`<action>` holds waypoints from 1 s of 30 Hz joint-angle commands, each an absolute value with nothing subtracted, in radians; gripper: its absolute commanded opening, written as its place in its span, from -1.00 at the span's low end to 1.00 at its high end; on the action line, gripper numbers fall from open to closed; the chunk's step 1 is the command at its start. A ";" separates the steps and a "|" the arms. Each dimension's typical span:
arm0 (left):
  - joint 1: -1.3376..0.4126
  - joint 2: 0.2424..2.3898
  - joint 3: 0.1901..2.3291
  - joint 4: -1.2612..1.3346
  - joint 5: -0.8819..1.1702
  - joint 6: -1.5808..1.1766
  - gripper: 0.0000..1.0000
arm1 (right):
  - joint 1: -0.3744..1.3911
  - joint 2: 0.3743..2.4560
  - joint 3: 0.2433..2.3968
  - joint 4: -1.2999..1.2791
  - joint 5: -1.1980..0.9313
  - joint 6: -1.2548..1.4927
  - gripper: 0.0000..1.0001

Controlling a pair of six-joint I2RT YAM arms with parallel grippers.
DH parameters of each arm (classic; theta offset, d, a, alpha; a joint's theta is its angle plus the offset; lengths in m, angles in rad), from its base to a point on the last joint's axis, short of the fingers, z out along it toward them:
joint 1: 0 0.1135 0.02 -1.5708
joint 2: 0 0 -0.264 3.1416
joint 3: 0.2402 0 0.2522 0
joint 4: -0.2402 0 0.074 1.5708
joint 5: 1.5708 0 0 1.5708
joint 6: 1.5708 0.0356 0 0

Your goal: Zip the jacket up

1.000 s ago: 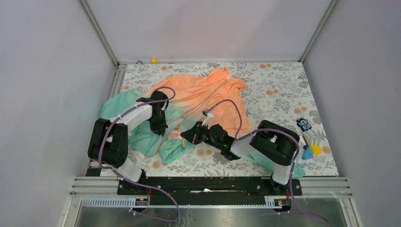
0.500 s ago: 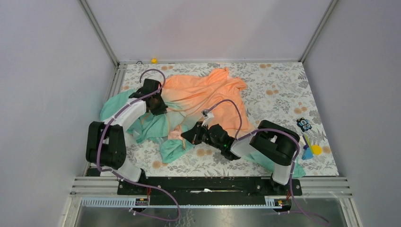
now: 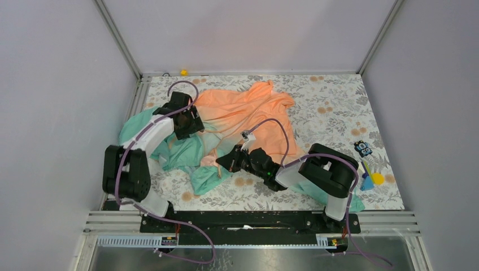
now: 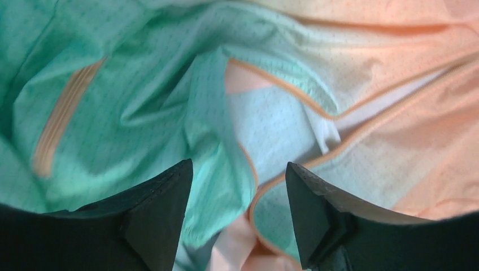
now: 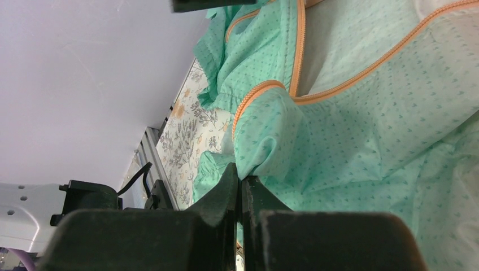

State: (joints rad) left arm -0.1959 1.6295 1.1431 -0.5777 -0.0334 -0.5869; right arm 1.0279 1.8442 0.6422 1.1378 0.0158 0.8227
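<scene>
The jacket (image 3: 243, 113) lies crumpled on the table, orange at the back and teal towards the front left. My left gripper (image 3: 192, 125) hovers over its teal-to-orange middle, and in the left wrist view it (image 4: 237, 172) stands open above loose folds (image 4: 141, 113) edged by the orange zipper (image 4: 294, 93). Nothing is clamped in it. My right gripper (image 3: 220, 163) is low at the jacket's front edge. Seen from the right wrist, this gripper (image 5: 242, 180) is shut on a pinch of teal fabric (image 5: 350, 113) beside the orange zipper (image 5: 297, 45).
The table cover (image 3: 339, 101) has a floral print. A small yellow object (image 3: 183, 72) sits at the back rail. Small toys (image 3: 364, 149) and a yellow and blue piece (image 3: 373, 179) lie at the right edge. Metal frame posts and walls enclose the table.
My left gripper travelled away from the table's front towards the back, dragging teal fabric with it, then opened and let the fabric go. The right gripper has kept its grip and place.
</scene>
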 commanded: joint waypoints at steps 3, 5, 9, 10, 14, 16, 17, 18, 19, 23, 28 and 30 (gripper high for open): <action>-0.202 1.352 0.982 -0.652 0.016 -0.556 0.28 | 1.034 1.807 0.655 1.173 0.033 0.803 -1.00; -0.214 1.314 0.933 -0.659 0.044 -0.555 0.19 | 1.034 1.808 0.654 1.176 0.033 0.805 -1.00; -0.256 1.341 0.907 -0.674 0.027 -0.542 0.02 | 1.034 1.817 0.659 1.180 0.025 0.814 -1.00; -0.265 1.358 0.910 -0.670 0.020 -0.539 -0.03 | 1.034 1.819 0.660 1.182 0.023 0.814 -1.00; -0.278 1.417 0.914 -0.622 0.005 -0.533 -0.13 | 1.034 1.822 0.663 1.180 0.016 0.815 -1.00; -0.286 1.443 0.914 -0.615 -0.046 -0.536 -0.13 | 1.034 1.820 0.663 1.177 0.017 0.813 -1.00; -0.287 1.458 0.913 -0.613 -0.065 -0.535 -0.13 | 1.034 1.819 0.663 1.178 0.016 0.814 -1.00; -0.289 1.469 0.910 -0.608 -0.076 -0.535 -0.13 | 1.034 1.818 0.662 1.177 0.018 0.812 -1.00; -0.291 1.480 0.903 -0.595 -0.077 -0.534 -0.13 | 1.034 1.817 0.662 1.179 0.018 0.812 -1.00; -0.295 1.528 0.886 -0.556 -0.071 -0.531 -0.07 | 1.034 1.819 0.661 1.184 0.017 0.816 -1.00; -0.295 1.564 0.883 -0.531 -0.062 -0.523 -0.40 | 1.034 1.820 0.665 1.176 0.018 0.816 -1.00; -0.295 1.538 0.896 -0.559 -0.095 -0.510 -0.85 | 1.034 1.817 0.671 1.150 0.035 0.818 -1.00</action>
